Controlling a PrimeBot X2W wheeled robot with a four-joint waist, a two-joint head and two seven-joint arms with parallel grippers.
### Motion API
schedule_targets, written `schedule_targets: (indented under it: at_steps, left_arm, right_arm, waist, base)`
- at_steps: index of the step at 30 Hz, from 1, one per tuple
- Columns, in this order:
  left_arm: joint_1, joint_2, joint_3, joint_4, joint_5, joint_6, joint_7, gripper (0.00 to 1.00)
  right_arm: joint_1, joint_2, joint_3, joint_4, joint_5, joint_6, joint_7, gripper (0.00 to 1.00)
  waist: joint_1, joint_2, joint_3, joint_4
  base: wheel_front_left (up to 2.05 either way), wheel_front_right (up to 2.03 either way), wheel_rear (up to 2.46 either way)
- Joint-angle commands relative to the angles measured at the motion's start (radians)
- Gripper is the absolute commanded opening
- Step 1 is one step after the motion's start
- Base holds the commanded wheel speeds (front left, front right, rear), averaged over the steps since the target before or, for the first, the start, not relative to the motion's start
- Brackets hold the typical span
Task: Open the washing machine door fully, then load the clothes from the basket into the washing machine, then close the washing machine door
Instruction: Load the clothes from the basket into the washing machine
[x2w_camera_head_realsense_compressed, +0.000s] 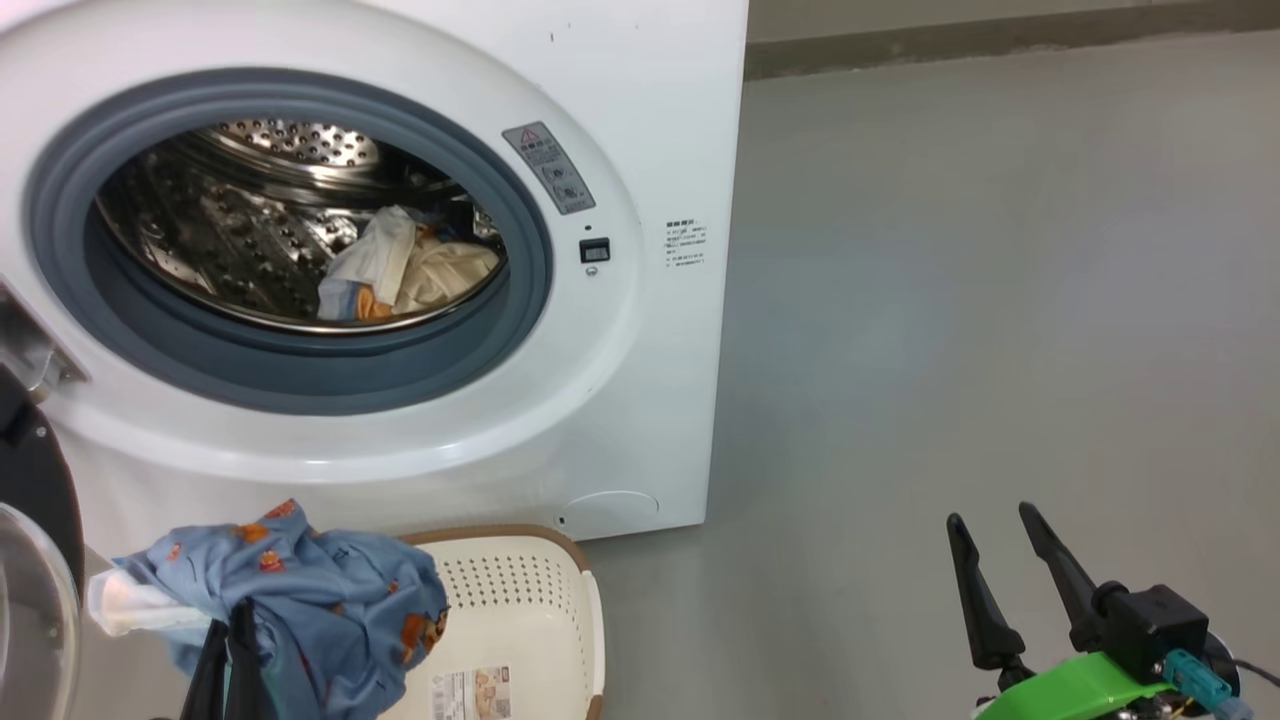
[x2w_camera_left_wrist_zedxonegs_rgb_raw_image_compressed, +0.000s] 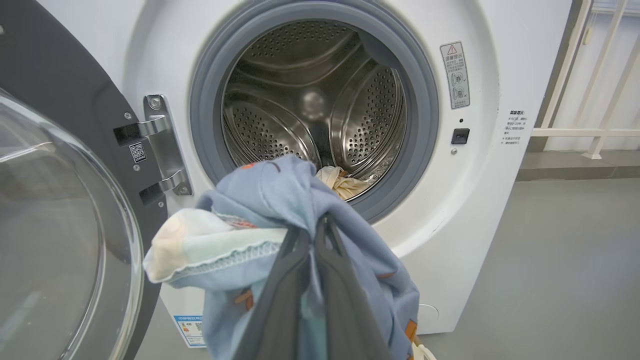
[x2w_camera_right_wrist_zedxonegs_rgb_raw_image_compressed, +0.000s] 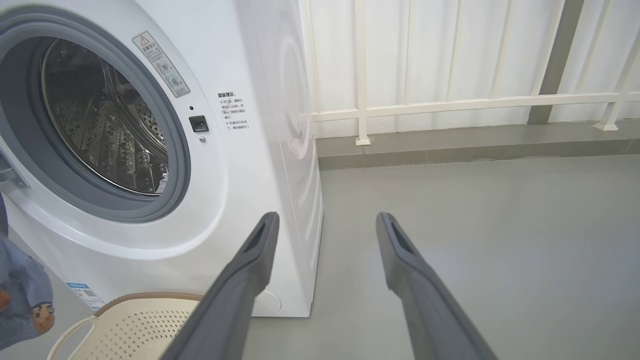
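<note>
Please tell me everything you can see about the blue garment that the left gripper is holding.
The blue garment is soft light blue fabric with small orange cartoon prints and a pale cream-white part at one side. It hangs bunched and crumpled from the shut left gripper, lifted above the basket, in front of the washing machine and below its open round mouth.

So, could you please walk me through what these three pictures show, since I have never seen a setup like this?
A two-armed wheeled robot is loading laundry. One picture looks down from its head; the other two come from cameras on its wrists, looking along each gripper's dark fingers. The washing machine stands with its door swung open at the left, and a few clothes already lie in the drum. The left gripper has its jaws shut on a blue printed garment, held above the cream basket on the floor. The right gripper waits at the side, jaws open and holding nothing.
</note>
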Motion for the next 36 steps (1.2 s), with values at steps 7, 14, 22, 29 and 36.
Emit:
schedule_targets:
  at_steps: [7, 14, 22, 29, 36]
  left_arm:
    - [0.001, 0.004, 0.029, -0.04, -0.001, 0.02, -0.009, 0.0]
    - [-0.021, 0.004, 0.027, -0.036, -0.013, 0.017, -0.009, 0.0]
    - [-0.149, 0.004, 0.026, -0.012, -0.013, -0.008, -0.009, 0.0]
    - [-0.339, 0.012, 0.041, 0.029, 0.018, -0.042, -0.009, 0.0]
    - [-0.526, 0.042, 0.064, 0.093, 0.034, -0.068, -0.009, 0.0]
  right_arm:
    - [0.003, -0.004, 0.025, -0.022, -0.008, 0.003, -0.005, 1.0]
    - [0.003, -0.002, 0.029, -0.028, 0.0, 0.003, -0.005, 1.0]
    - [-0.013, 0.0, 0.024, -0.045, 0.007, 0.003, -0.005, 1.0]
    - [-0.049, 0.002, 0.028, -0.059, 0.012, 0.003, -0.005, 1.0]
    - [-0.079, 0.003, 0.032, -0.069, 0.012, 0.003, -0.005, 1.0]
  waist:
    - [0.0, 0.0, -0.01, 0.007]
    - [0.0, 0.0, 0.015, 0.006]
    - [0.0, 0.0, 0.098, 0.001]
    - [0.0, 0.0, 0.186, -0.01]
    - [0.0, 0.0, 0.266, -0.026]
  base:
    - [0.0, 0.0, 0.0]
    - [0.0, 0.0, 0.0]
    - [0.0, 0.0, 0.0]
    - [0.0, 0.0, 0.0]
    - [0.0, 0.0, 0.0]
